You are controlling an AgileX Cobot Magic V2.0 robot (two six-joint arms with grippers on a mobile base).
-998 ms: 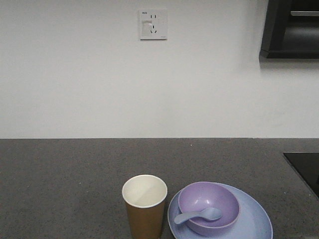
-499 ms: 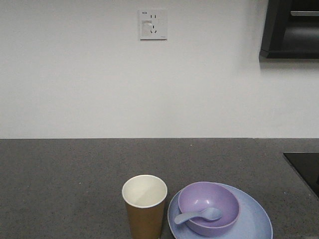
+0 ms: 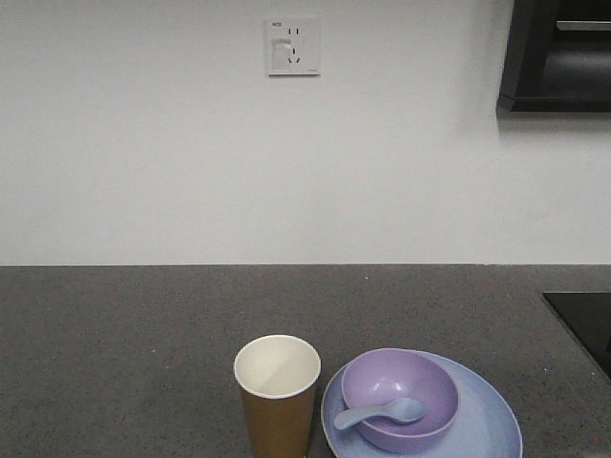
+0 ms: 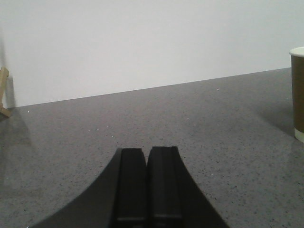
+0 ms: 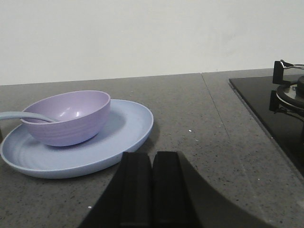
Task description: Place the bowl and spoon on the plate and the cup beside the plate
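Bowl point(image 3: 399, 396) holding spoon point(image 3: 380, 412) on plate point(image 3: 482, 420); cup point(image 3: 277, 391) just beside, unprinted. Socket point(image 3: 292, 46) lettering possibly "WIFI", blurred. Left gripper point(image 4: 148, 183), right gripper point(image 5: 152, 187): jaws together, empty.

Both our grippers closed and empty, low over the counter.

Our left gripper point(image 4: 148, 154) has its two dark fingers point(image 4: 131, 185) pressed together side by side with nothing between them, pointing level and forward just above the surface. Our right gripper point(image 5: 152, 159) matches it: its fingers point(image 5: 166, 187) meet along a thin seam, gripping nothing, held low and aimed straight ahead. Neither arm appears in the front-facing view.
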